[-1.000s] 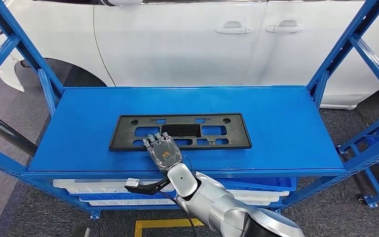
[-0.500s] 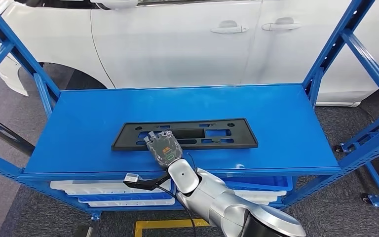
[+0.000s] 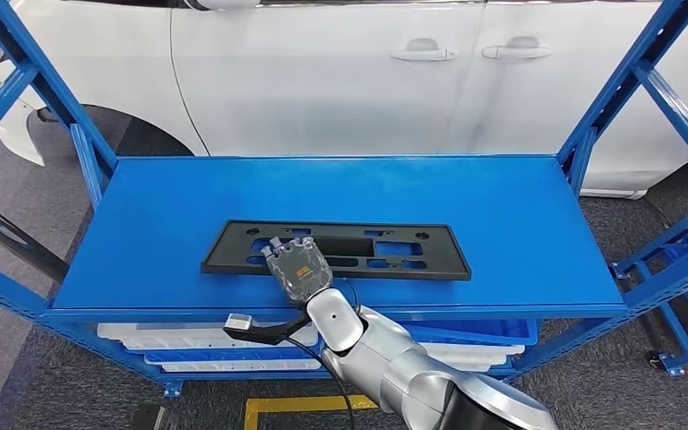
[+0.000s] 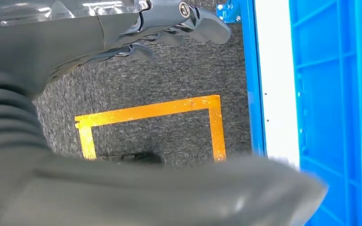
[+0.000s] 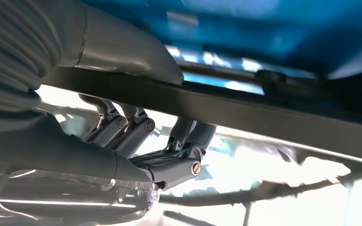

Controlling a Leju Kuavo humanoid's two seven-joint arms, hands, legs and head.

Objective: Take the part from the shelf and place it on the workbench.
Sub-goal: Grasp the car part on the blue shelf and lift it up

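One black part [image 3: 336, 249] lies tilted near the front edge of the blue shelf [image 3: 502, 224], right hand [image 3: 297, 267] clamped over its near rim, thumb under and fingers [image 5: 184, 141] over, presumably to lift it off.

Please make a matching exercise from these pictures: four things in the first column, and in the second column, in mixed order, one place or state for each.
Column one:
1. black part
2. right hand
3. white car
4. white trays

Column two:
A. stands behind the shelf
B. stacked under the blue shelf top
C. lies tilted on the blue shelf top
D. grips the near edge of the part

Pairs: 1-C, 2-D, 3-A, 4-B
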